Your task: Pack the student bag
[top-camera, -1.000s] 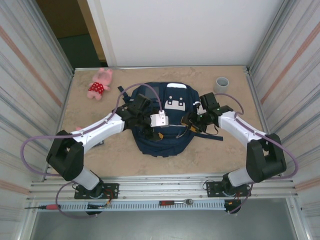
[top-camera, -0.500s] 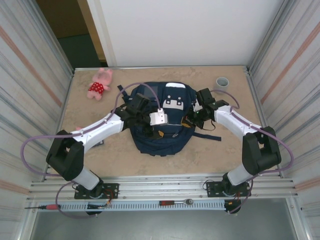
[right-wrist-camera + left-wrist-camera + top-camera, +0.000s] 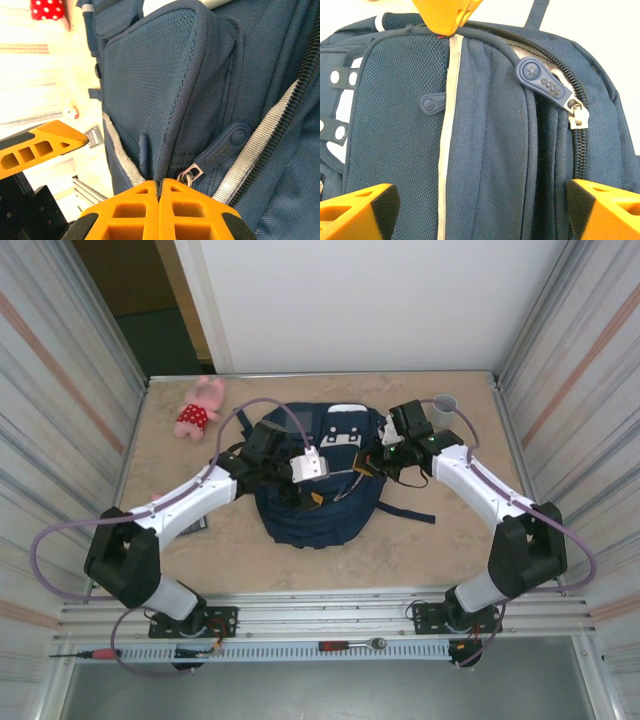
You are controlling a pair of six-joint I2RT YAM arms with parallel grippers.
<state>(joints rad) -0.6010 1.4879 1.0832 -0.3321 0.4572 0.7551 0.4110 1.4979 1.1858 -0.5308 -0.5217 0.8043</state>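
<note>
The student bag (image 3: 318,510), navy with white stripes, lies in the middle of the table. My right gripper (image 3: 366,467) is shut on a raised fold of its front-pocket seam (image 3: 172,140), right beside a blue zipper pull (image 3: 222,148); the orange fingers (image 3: 130,210) meet with fabric pinched between them. My left gripper (image 3: 310,492) is over the bag's front, open wide. Its two orange fingertips (image 3: 357,212) straddle the pocket fabric and white stripe (image 3: 447,145) without squeezing them. The main zipper (image 3: 577,130) is partly open, with its pull (image 3: 545,85) lying at the top.
A pink plush toy in a red dotted dress (image 3: 200,408) lies at the far left. A grey roll (image 3: 443,404) stands at the far right. A dark strap (image 3: 405,512) trails right of the bag. Ribbed metal walls flank the table (image 3: 430,540).
My right gripper has shut on the bag's seam and moved toward the far side, dragging the bag that way. My left gripper has followed, still open.
</note>
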